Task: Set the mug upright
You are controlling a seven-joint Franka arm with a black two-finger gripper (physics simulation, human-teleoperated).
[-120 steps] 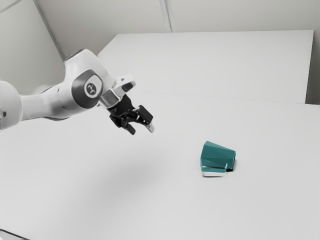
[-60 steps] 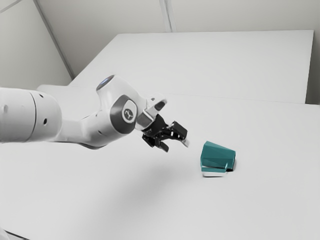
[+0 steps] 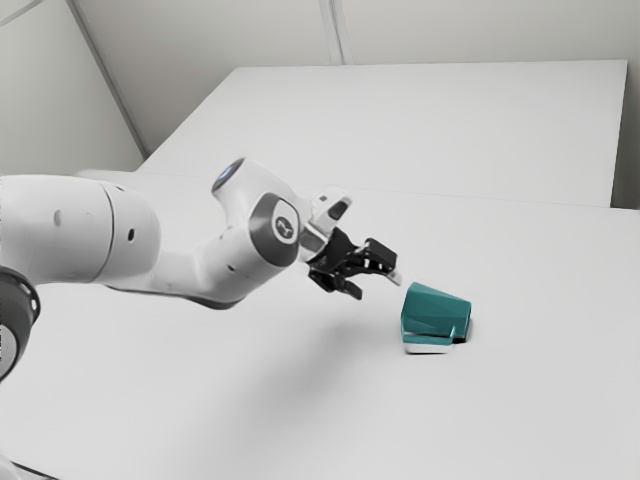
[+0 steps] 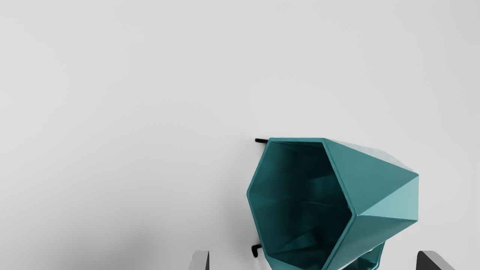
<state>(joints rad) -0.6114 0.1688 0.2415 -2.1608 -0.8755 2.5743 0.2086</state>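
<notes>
Reporter: "What is lying there?"

Editor: "A teal, faceted mug (image 3: pixel 436 310) is resting on its side, lower right of the frame's centre, its open mouth (image 4: pixel 300 206) facing the black two-finger gripper (image 3: pixel 377 285). The claw is hovering near it, fingers (image 4: pixel 199 261) spread, pinching nothing."

Reporter: "What is threatening the job?"

Editor: "A fingertip could be clipping the rim (image 4: pixel 338 176), sending the mug skidding across the white tabletop (image 3: pixel 540 400). Tapering sides could be slipping mid-turn, dropping it."
</notes>
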